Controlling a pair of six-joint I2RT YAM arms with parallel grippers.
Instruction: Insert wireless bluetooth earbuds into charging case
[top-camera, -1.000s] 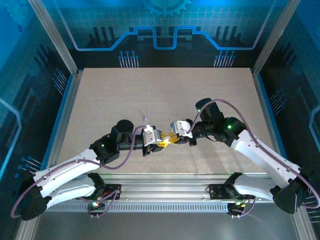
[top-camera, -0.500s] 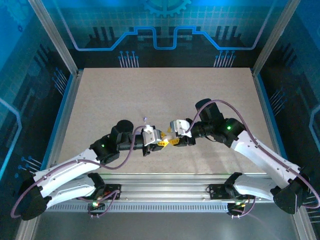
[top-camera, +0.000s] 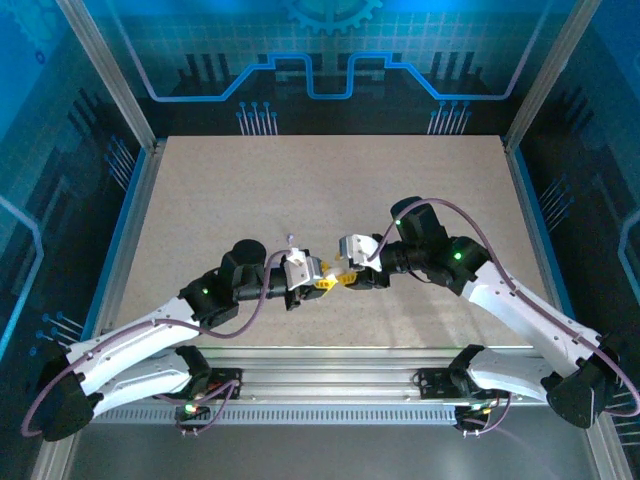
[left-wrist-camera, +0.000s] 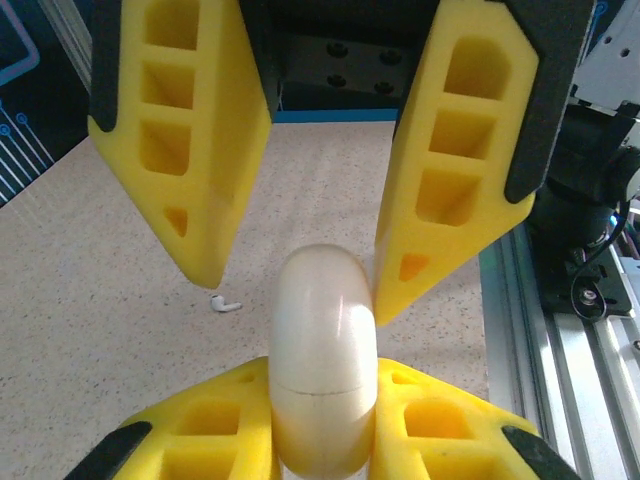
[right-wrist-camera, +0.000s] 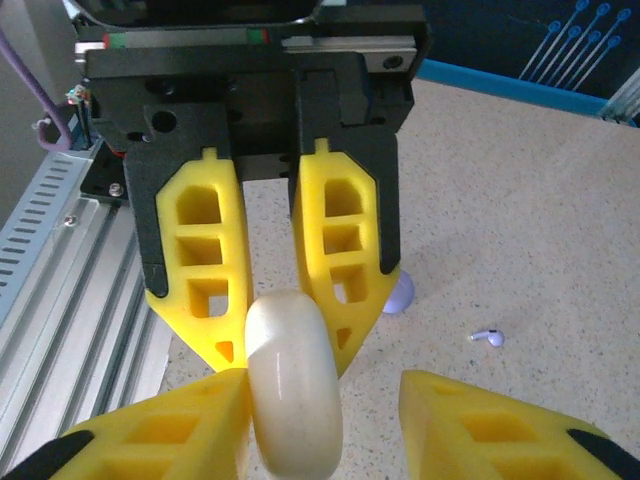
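Observation:
A white round charging case stands on edge, closed, with my left gripper shut on its lower half. Facing it, my right gripper is open: the case rests against its left finger, with a clear gap to its right finger. The two grippers meet near the table's front middle, the left one just left of the right one. A white earbud lies on the table beyond the case. A lavender earbud lies on the table to the right.
A lavender round case sits on the table, partly hidden behind a finger of the left gripper. The aluminium rail of the table's near edge runs close by. Blue enclosure walls surround the speckled tabletop.
My right gripper has opened off the white case and no longer clamps it. The left gripper stays shut on the case and has hardly moved.

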